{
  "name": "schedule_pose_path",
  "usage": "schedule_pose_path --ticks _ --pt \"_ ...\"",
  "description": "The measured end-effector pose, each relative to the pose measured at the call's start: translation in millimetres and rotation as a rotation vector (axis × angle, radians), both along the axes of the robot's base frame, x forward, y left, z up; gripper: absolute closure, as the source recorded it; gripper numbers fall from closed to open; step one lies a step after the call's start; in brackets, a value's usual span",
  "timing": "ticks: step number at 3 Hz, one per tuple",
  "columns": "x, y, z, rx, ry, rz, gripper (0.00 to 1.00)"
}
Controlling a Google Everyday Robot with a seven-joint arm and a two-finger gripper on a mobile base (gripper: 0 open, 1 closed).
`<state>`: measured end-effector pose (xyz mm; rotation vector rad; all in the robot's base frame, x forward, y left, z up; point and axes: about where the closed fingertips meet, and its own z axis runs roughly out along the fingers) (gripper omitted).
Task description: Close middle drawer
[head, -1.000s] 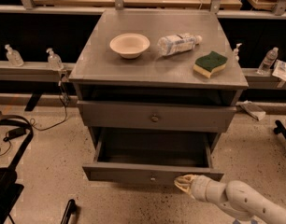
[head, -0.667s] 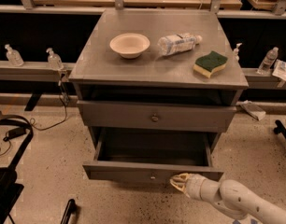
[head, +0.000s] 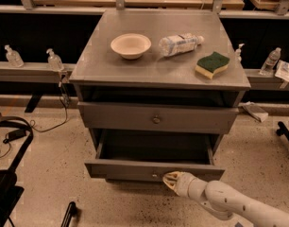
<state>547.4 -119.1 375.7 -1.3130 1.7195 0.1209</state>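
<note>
The middle drawer is pulled out of the grey cabinet, and its dark inside shows. Its flat front faces me, with the small knob at the centre. My gripper comes in from the lower right on a white arm. Its cream fingertips are together and rest against the drawer front just right of the knob. The upper drawer front above it is closed. The lowest tier is hidden under the open drawer.
On the cabinet top are a cream bowl, a plastic bottle lying down and a green-and-yellow sponge. Small bottles stand on a ledge behind. Black equipment and cables lie on the floor at the left.
My gripper has moved left along the drawer front, from a little further right to just beside the centre knob. The drawer has been pushed in a little.
</note>
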Motion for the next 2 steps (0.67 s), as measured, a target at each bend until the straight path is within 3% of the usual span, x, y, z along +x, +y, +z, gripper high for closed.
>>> schedule_pose_path --ticks 2 --pt "26.7 5.5 -9.1 -0.046 -0.016 -0.029 1.0"
